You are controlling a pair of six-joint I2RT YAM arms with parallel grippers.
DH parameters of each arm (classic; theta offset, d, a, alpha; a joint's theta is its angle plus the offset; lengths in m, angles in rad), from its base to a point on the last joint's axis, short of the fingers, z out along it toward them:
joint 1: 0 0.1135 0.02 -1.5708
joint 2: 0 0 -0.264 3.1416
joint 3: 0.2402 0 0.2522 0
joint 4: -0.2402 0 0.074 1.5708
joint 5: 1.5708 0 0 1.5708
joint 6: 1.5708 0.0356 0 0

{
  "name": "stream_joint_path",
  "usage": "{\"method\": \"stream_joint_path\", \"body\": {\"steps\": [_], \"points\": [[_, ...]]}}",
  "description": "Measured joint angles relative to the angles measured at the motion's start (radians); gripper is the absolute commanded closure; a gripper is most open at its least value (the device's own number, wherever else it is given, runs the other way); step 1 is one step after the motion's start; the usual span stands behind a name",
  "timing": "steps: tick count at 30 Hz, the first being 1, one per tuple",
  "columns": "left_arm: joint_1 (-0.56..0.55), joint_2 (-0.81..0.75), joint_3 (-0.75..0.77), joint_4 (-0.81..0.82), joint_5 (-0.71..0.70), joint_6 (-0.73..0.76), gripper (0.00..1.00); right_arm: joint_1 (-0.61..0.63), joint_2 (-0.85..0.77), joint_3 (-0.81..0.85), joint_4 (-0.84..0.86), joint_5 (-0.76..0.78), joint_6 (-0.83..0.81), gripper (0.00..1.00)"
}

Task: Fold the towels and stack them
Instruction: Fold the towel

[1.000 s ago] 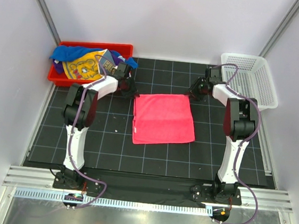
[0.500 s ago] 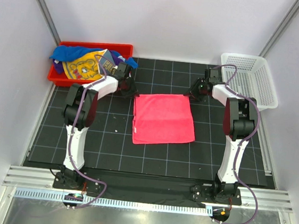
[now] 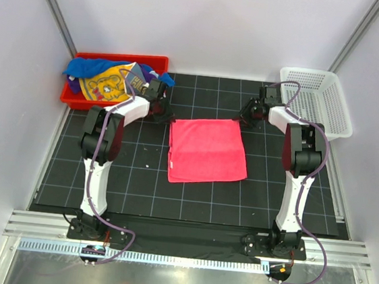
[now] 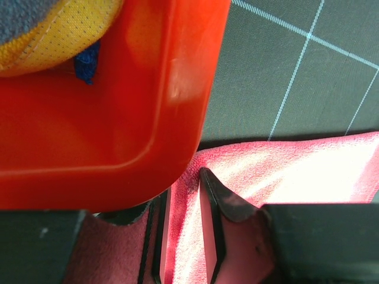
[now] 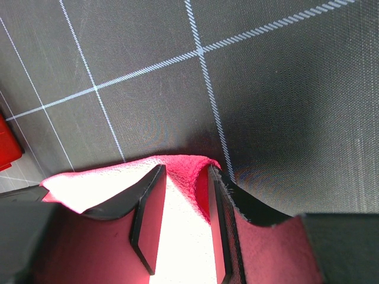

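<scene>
Pink towel (image 3: 207, 151): hot pink terry, folded to a near-square and lying flat on the black gridded counter (image 3: 138, 177), midway between the two arms. Its edges are slightly skewed to the grid. The near-left corner reaches lowest in the top view.

- Far-left corner: between the closing fingers of the left end effector (image 4: 183, 177), just beside the red bin (image 3: 79, 96).
- Far-right corner: between the part-open fingers of the right end effector (image 5: 186, 168), with the edge curled up slightly off the mat.

Remaining towels are heaped unfolded in the red bin.

- Bright blue towel (image 3: 89, 66): draped along the far side.
- Yellow towel (image 3: 106, 87): printed, crumpled in the middle.
- Purple towel (image 3: 75, 86): only a strip shows at the left.
</scene>
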Motion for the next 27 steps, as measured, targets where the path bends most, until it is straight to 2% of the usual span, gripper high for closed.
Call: {"method": "stream_joint_path", "body": {"steps": [8,18,23,27], "points": [[0.000,0.003,0.001,0.002,-0.001,0.000,0.78,0.000,0.000,0.002,0.009,0.000,0.008,0.50],[0.000,0.003,0.001,0.006,-0.011,0.001,0.88,0.000,0.002,0.002,0.018,0.004,0.023,0.49],[0.000,0.004,0.002,0.008,-0.019,0.000,0.96,0.000,0.007,0.002,0.032,0.007,0.029,0.57],[0.000,0.006,0.003,0.008,-0.023,0.002,1.00,-0.002,0.015,0.002,0.038,0.011,0.032,0.72]]}}
